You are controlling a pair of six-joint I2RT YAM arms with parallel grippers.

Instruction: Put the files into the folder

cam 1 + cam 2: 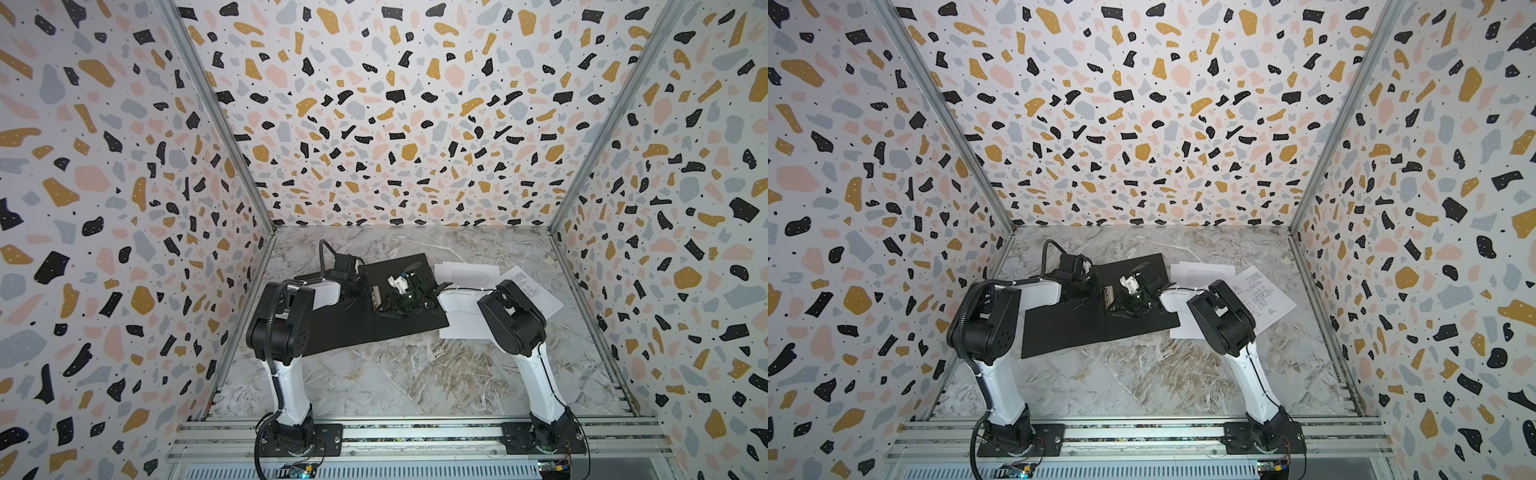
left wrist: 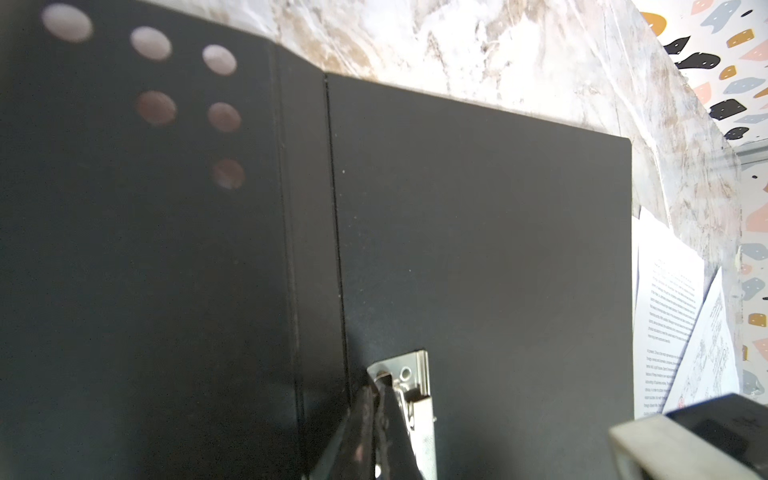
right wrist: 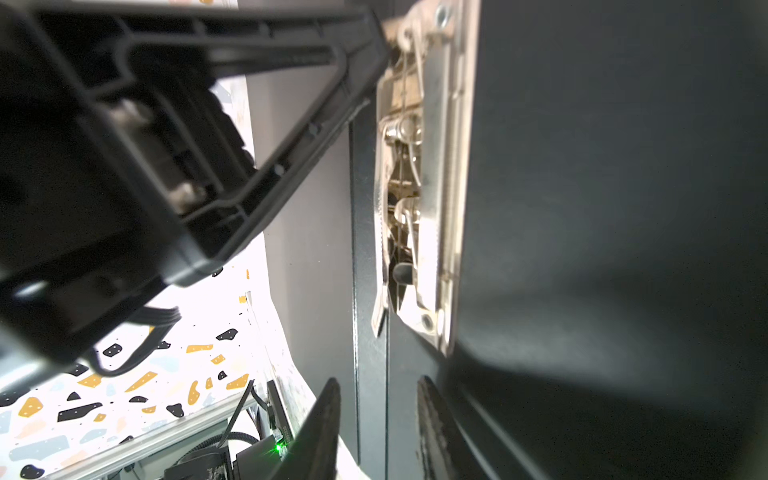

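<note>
Marble worktop (image 1: pixel 395 374) carries the folder (image 1: pixel 340 328) open, black inside up, files (image 1: pixel 465 272) just beside it. Jaws closed, the left gripper (image 2: pixel 376 386) touches the metal clip (image 2: pixel 417 399), probably to lift it; the right gripper (image 3: pixel 378 388) hovers, jaws apart, over the spine.

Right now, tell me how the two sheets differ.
The text sheet carries printed paragraphs; the diagram sheet carries a line drawing. The text sheet lies next to the folder, the diagram sheet farther from it, skewed. Both are white, flat on the table, outside the folder.
</note>
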